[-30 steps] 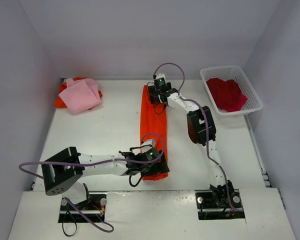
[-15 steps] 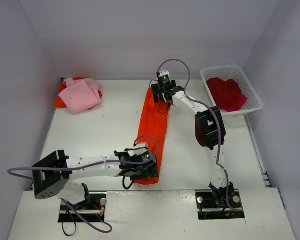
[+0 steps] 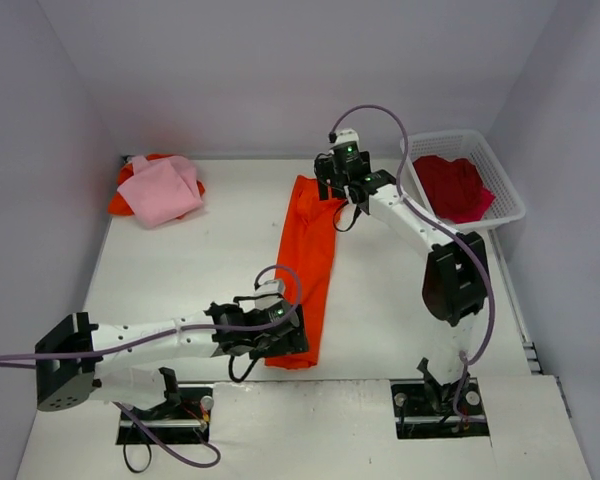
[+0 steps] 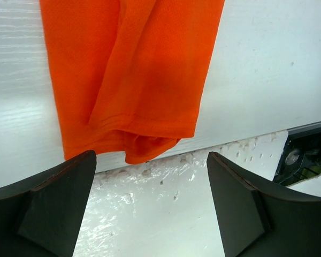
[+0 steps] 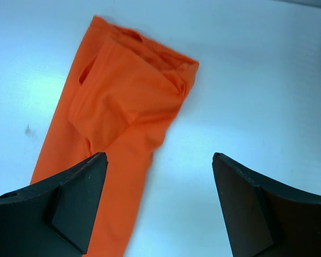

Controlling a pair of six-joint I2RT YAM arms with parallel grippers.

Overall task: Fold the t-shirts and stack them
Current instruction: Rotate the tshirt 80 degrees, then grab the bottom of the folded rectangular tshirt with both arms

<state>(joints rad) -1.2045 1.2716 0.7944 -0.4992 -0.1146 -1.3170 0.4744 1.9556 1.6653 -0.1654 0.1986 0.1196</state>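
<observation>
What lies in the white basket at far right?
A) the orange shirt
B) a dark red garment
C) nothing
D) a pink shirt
B: a crumpled dark red garment fills the white basket; the orange shirt lies stretched on the table.

Soft, even light from above fills the overhead view: the white bench (image 3: 180, 270) is bright without hot spots, the walls (image 3: 280, 70) take a faint lilac cast, and only pale, soft-edged shadows lie under the arms (image 3: 160, 335). The orange t-shirt (image 3: 307, 250) looks saturated yet keeps its folds. In the left wrist view the weave is crisp, a darker shadow sits along the middle fold, and speckled glare breaks up the glossy near strip of bench; the fingers (image 4: 48, 214) of the left tool (image 4: 151, 155) are dark and slightly soft. The right wrist view has a cold blue cast, and the fingers (image 5: 59, 209) of the right tool (image 5: 159, 155) are near-black and blurred.
</observation>
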